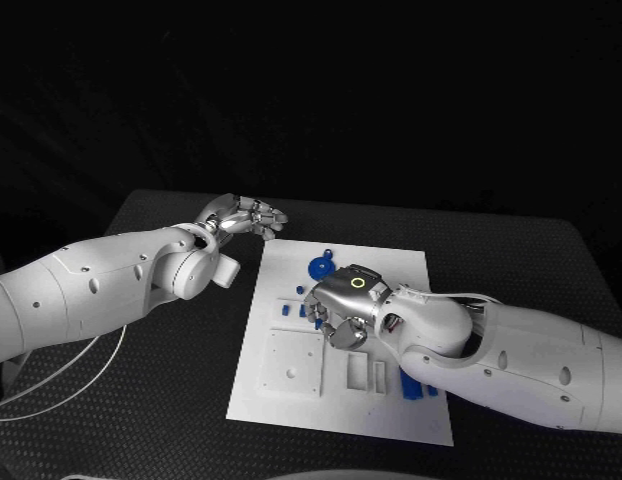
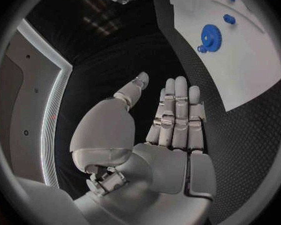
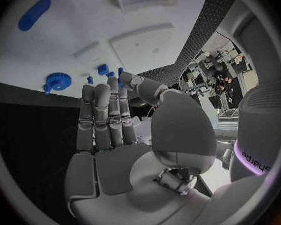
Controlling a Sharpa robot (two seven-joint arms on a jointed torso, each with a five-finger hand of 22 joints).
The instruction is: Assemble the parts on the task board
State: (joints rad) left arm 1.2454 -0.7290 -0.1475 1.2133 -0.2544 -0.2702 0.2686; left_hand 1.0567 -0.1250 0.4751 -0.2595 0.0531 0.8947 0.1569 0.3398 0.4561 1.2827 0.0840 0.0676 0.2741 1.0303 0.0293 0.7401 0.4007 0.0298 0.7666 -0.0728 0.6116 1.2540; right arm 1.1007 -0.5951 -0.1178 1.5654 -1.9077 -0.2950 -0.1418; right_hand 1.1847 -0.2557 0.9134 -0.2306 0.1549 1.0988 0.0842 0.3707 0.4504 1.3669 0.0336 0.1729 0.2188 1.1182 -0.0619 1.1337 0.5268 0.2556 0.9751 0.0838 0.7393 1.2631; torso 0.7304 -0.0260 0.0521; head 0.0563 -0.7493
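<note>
Peeking past the right robot hand (image 3: 109, 130): a blue gear (image 3: 58, 81).

Head view dim overall, room black past 12 o'clock; light falls from above onto the task board (image 1: 343, 345), which reads bright, near blown-out. Soft glare on white arms. Both wrist views show strong fisheye bending (straight board edges curve), dark vignette around the rim, and a slightly soft background at the edges.
</note>
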